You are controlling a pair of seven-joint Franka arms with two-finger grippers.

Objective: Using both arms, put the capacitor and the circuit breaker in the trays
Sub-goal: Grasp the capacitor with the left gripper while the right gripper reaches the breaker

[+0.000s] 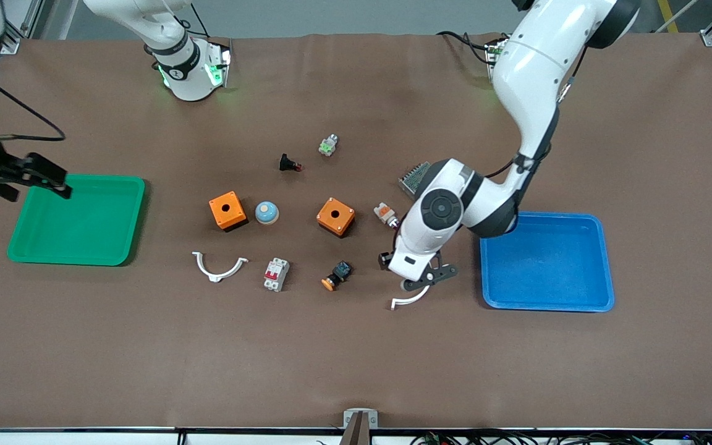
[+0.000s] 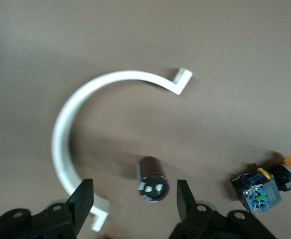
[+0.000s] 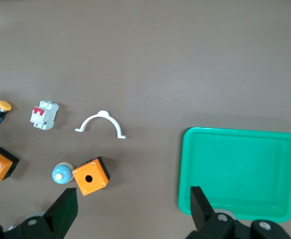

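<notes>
Two trays, green (image 1: 76, 220) and blue (image 1: 546, 261), on brown-covered table (image 1: 356, 346)

Two orange boxes (image 1: 227, 211) (image 1: 335, 216), two white curved clips (image 1: 219, 267) (image 1: 409, 300), two trays (image 1: 78, 219) (image 1: 546, 261).

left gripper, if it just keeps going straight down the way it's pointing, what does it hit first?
Most likely the capacitor: it lies on the table between the open fingers of the left gripper. The white curved clip runs close by one finger, so that finger might touch it; depth is unclear.
</notes>
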